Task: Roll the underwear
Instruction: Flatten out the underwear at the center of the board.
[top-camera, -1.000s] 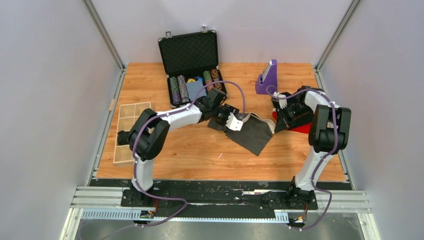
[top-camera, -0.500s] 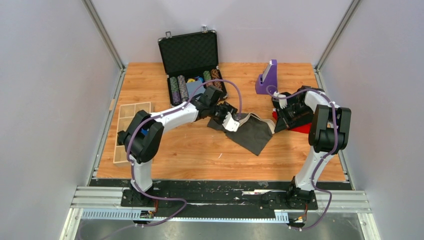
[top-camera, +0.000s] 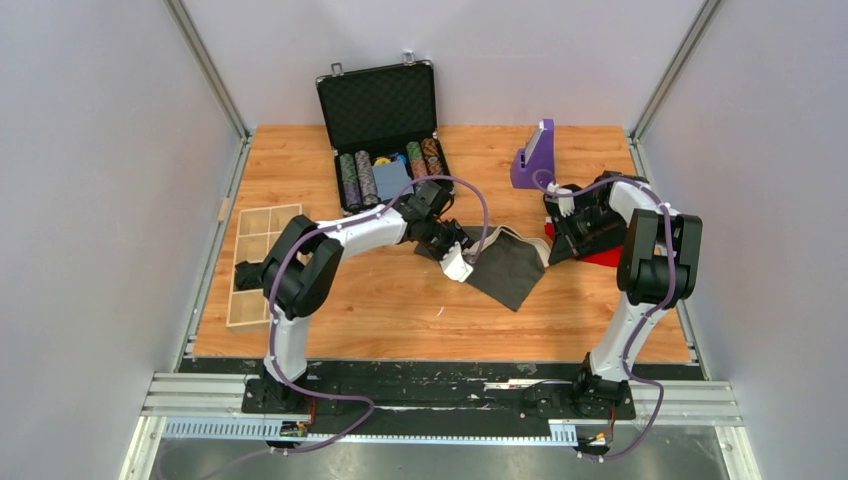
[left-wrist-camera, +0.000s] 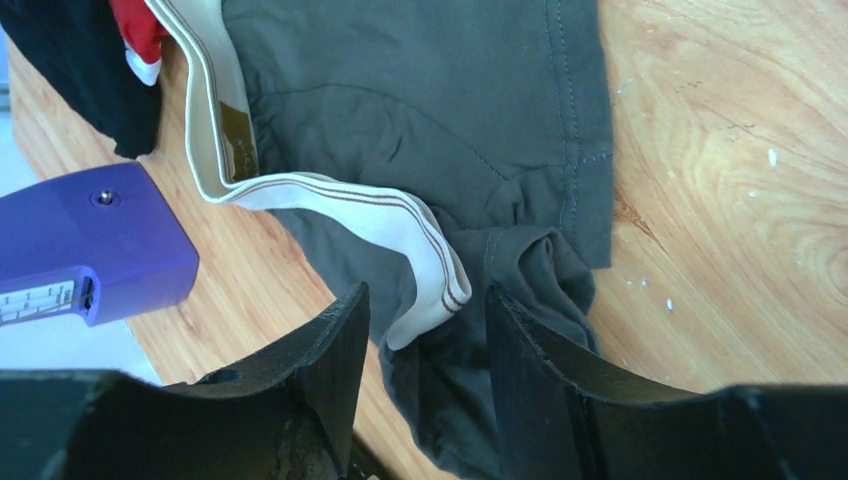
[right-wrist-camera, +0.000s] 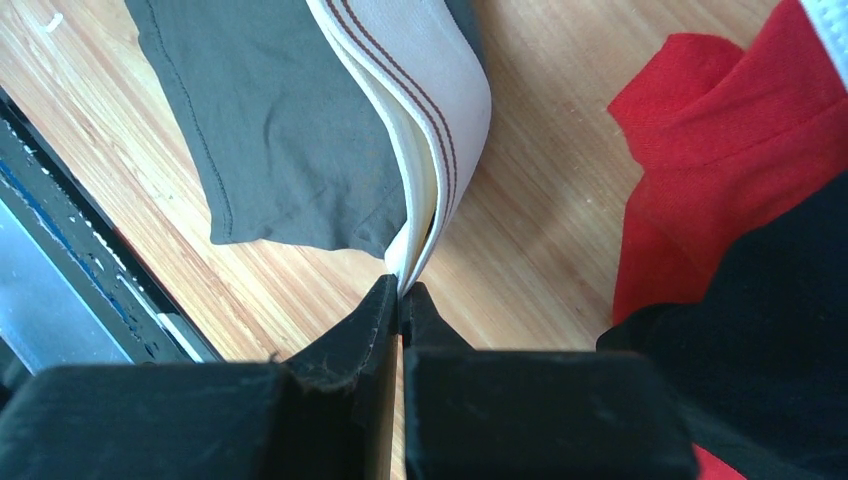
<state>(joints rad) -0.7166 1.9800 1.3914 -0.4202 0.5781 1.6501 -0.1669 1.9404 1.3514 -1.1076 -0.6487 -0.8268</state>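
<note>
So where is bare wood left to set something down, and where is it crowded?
Free: the near strip of the table in front of the underwear, and the far right corner beside the purple object. Crowded: around the red garment and the chip case.

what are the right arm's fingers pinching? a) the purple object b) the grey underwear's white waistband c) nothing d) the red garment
B: in the right wrist view the right arm's fingers are shut on the folded edge of the white waistband of the underwear, while the red garment lies apart to the side.
</note>
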